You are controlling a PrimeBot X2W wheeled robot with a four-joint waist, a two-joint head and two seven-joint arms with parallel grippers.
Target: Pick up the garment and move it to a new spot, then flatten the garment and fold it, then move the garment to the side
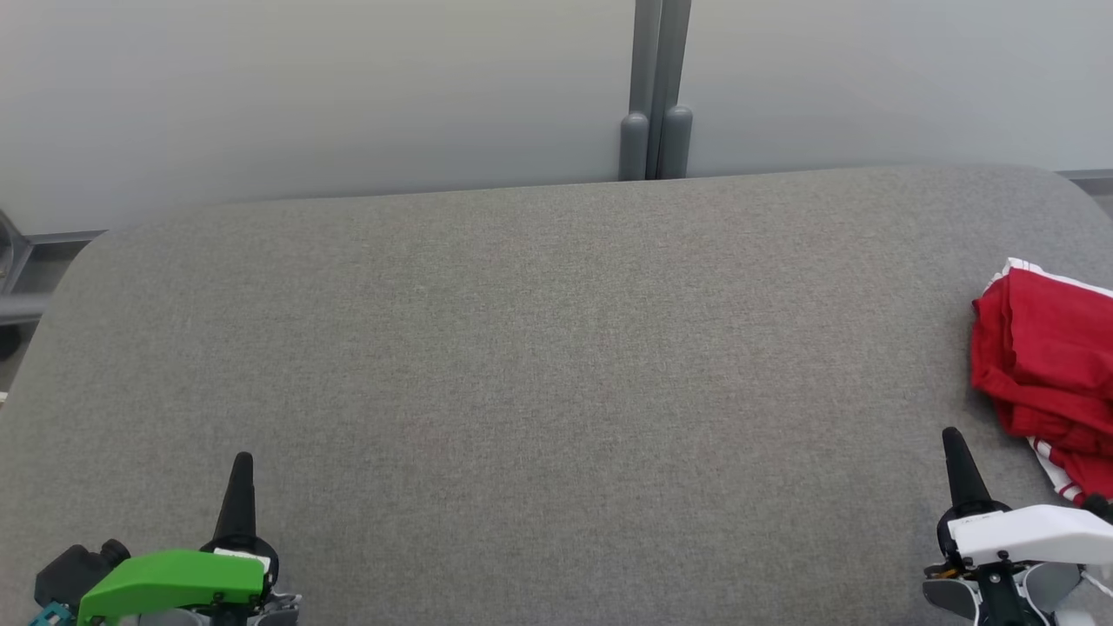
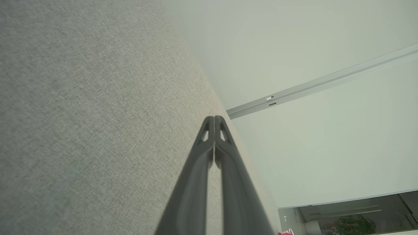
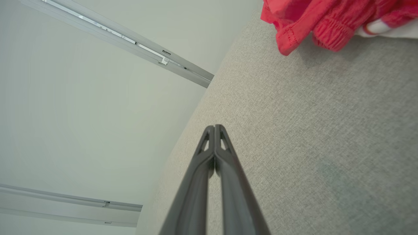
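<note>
Nearest the head camera, at the lower left, the left gripper (image 1: 243,462) showed two long dark tapered fingers under a bright green plastic wrist cover (image 1: 169,581). Its fingers were pressed together into one point and held nothing. Its wrist view agreed: the left gripper (image 2: 214,120) had its tips meeting with no gap, above bare cloth.

At the lower right, the right gripper (image 1: 953,439) had the same dark fingers under a white plastic wrist cover (image 1: 1026,530), and it was likewise closed and empty. In its own wrist view the right gripper (image 3: 214,129) had its tips touching over the surface.

Under, between and ahead of both grippers stretched a broad table (image 1: 539,330) covered in grey woven fabric, with rounded far corners. Neither gripper touched the cloth.

A folded red fabric garment (image 1: 1048,356) with white striped trim lay stacked on the table. It sat just ahead of the right gripper and to its outer side, near the fingers but apart from them, and well apart from the left gripper. The frame edge cut it off. In the right wrist view the garment (image 3: 310,23) lay beyond the fingertips, showing a stitched hem and a gathered elastic band.

Farthest off, past the table's far edge, pale frosted wall panels (image 1: 304,96) met at a grey upright post (image 1: 656,96).
</note>
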